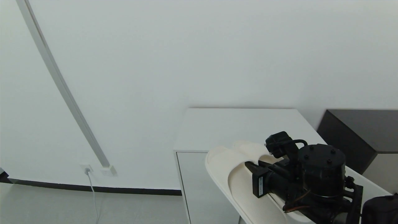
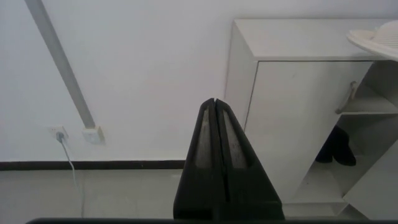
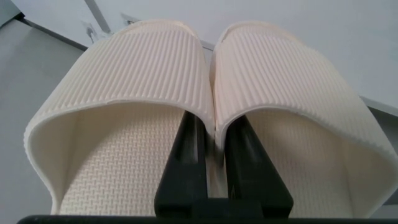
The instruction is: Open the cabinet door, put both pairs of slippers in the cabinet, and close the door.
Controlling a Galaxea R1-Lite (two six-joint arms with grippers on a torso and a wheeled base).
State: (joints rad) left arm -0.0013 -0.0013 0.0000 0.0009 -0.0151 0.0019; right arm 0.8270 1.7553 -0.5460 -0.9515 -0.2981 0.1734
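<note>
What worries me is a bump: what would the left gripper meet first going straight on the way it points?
Most likely the white wall, just beside the cabinet. The shut left gripper aims at that strip. Depth is unclear, so it might graze the cabinet's side instead.

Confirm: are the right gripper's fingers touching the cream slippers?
Touching. The right wrist view shows the right gripper with one of its fingers inside each of the cream slippers, pressed against their adjoining inner walls.

The slippers (image 1: 236, 174) sit in the right claw (image 3: 214, 134), before the cabinet (image 1: 239, 127); a wall socket (image 1: 87, 170) lies to its left.
</note>
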